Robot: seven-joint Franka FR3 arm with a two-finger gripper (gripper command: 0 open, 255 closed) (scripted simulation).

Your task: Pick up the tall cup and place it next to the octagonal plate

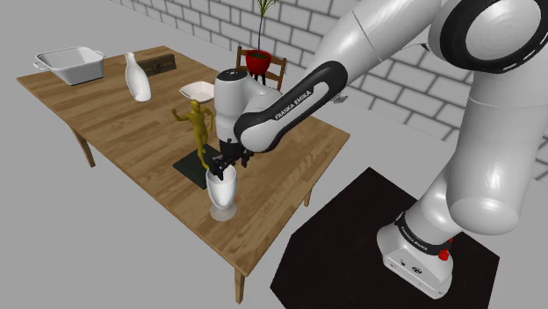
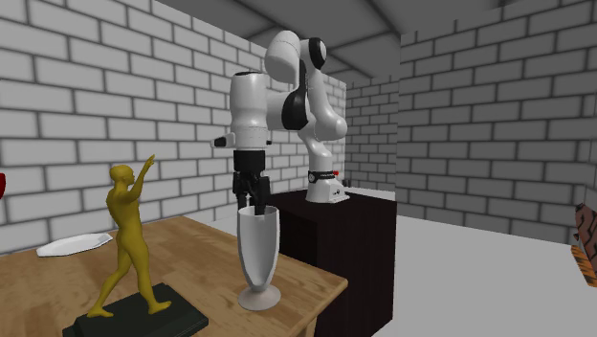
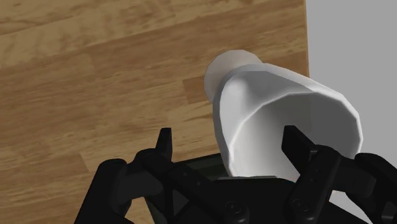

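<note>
Tall cup [image 1: 221, 195] upright, octagonal plate [image 1: 197, 89] apart

A wooden counter [image 1: 132, 149] fills the middle of the shoulder view, its planks running toward a pale brick wall [image 1: 386, 79] behind. On it a yellow figurine [image 1: 200, 127] of a person with one arm raised stands upright on a dark flat base [image 1: 191, 164]. From the figurine, a white narrow-necked vase [image 1: 135, 77] stands at ten o'clock, and well beyond it, near the counter's far corner, sits a white pan with handles [image 1: 70, 64]. A small dark brown box [image 1: 160, 64] lies at eleven o'clock. At one o'clock, past the counter's edge, a wooden chair [image 1: 274, 63] shows beside a red pot [image 1: 258, 61] holding a thin plant [image 1: 263, 13]. Grey floor [image 1: 53, 246] spreads at seven o'clock.
</note>
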